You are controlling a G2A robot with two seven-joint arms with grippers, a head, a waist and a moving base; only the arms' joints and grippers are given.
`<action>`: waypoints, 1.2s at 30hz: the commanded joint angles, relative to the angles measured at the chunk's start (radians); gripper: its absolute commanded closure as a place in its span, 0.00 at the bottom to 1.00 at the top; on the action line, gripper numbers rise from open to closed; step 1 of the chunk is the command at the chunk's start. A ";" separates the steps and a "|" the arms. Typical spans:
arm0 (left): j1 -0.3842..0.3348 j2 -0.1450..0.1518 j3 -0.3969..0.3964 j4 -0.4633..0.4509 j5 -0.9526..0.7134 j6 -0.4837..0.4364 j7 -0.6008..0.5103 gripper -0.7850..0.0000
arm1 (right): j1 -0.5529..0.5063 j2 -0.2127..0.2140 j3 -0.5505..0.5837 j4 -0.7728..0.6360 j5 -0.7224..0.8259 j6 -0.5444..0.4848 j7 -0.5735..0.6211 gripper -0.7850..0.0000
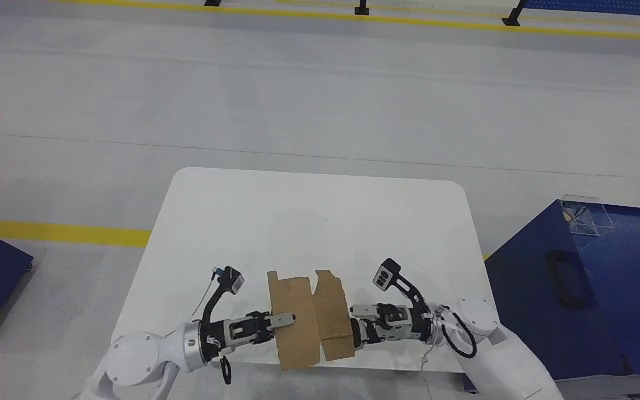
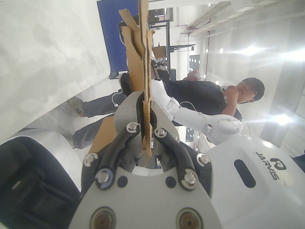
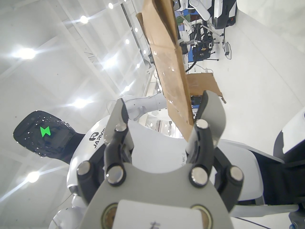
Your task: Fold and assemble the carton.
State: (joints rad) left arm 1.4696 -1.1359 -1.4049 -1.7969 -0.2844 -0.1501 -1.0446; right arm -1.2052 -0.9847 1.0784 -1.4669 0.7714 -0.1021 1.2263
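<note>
Top view: left end effector [image 2: 145, 101] clamps the flattened carton [image 1: 300, 335] by one side as an anchor, likely so the wide-open right end effector [image 3: 164, 103] can take the other.

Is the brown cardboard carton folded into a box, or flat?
Flat: the brown cardboard carton shows edge-on as thin layers in the left end effector.

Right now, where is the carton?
Top view: the carton is at the table's near edge, clamped by the left gripper, the open right gripper at its opposite side.
</note>
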 commanded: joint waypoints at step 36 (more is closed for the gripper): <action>-0.117 -0.098 0.323 0.250 -0.841 0.222 0.186 1.00 | -0.218 0.028 0.157 -0.291 -0.609 -0.625 -0.413 0.55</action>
State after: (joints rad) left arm 1.3530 -1.2335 -1.0796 -1.5502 -1.1216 0.0704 -0.8633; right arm -1.4287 -0.9557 1.2426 -1.7616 0.1603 -0.7265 0.8119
